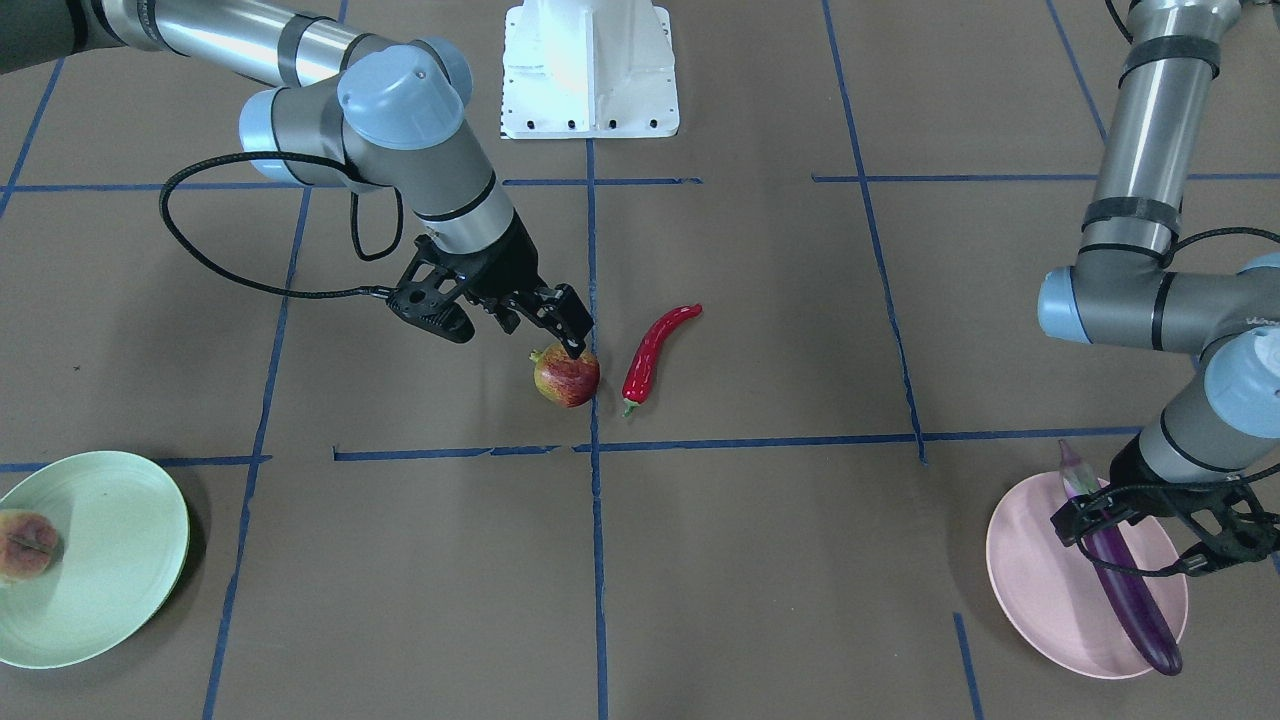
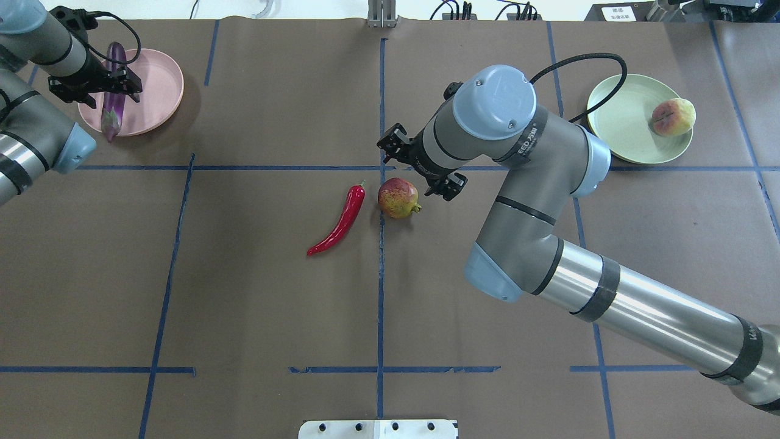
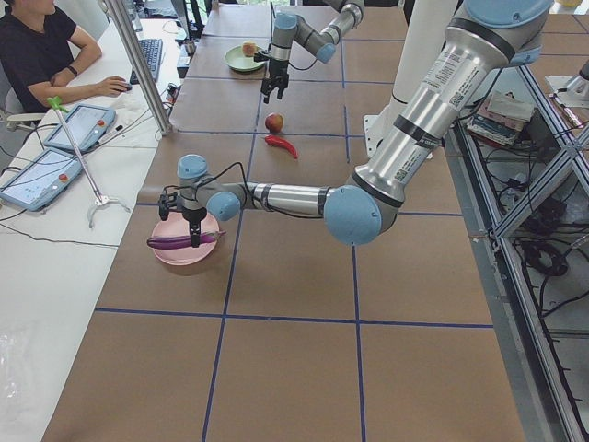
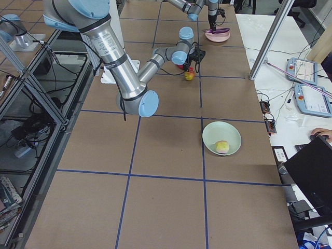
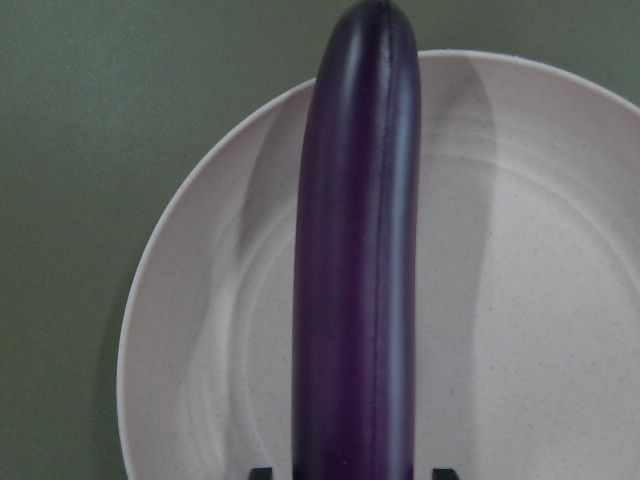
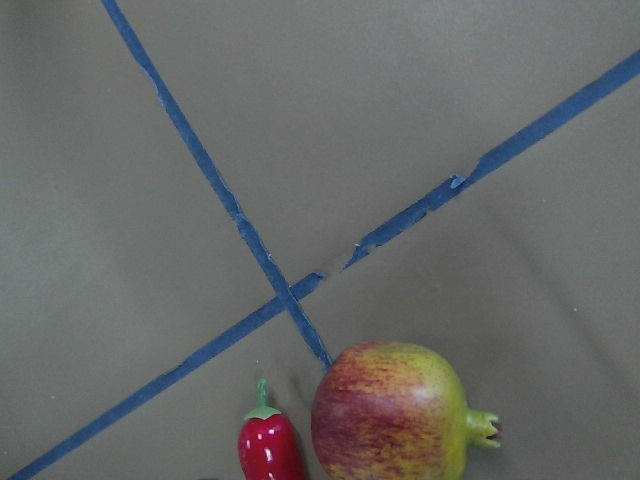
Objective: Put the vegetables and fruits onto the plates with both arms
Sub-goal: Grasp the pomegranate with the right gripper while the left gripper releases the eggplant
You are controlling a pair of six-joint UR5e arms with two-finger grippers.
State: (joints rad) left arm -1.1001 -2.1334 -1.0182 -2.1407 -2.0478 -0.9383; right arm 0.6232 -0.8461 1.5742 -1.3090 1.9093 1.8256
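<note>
My left gripper [image 2: 100, 90] stands open astride the eggplant [image 2: 111, 119], which lies across the pink plate [image 2: 158, 85], ends overhanging its rim. The green plate [image 2: 621, 116] holds the pale fruit [image 2: 673, 117] at its edge. My right gripper [image 1: 505, 318], open and empty, hangs just beside the red fruit [image 2: 398, 197]; that fruit and the chili [image 2: 341, 222] lie on the table [image 2: 244, 305].

Brown table [image 2: 274, 305] gridded with blue tape [image 2: 381, 274].

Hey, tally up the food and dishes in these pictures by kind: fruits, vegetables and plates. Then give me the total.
Fruits: 2 (peach, pomegranate)
Vegetables: 2 (eggplant, chili pepper)
Plates: 2 (green plate, pink plate)
Total: 6
</note>
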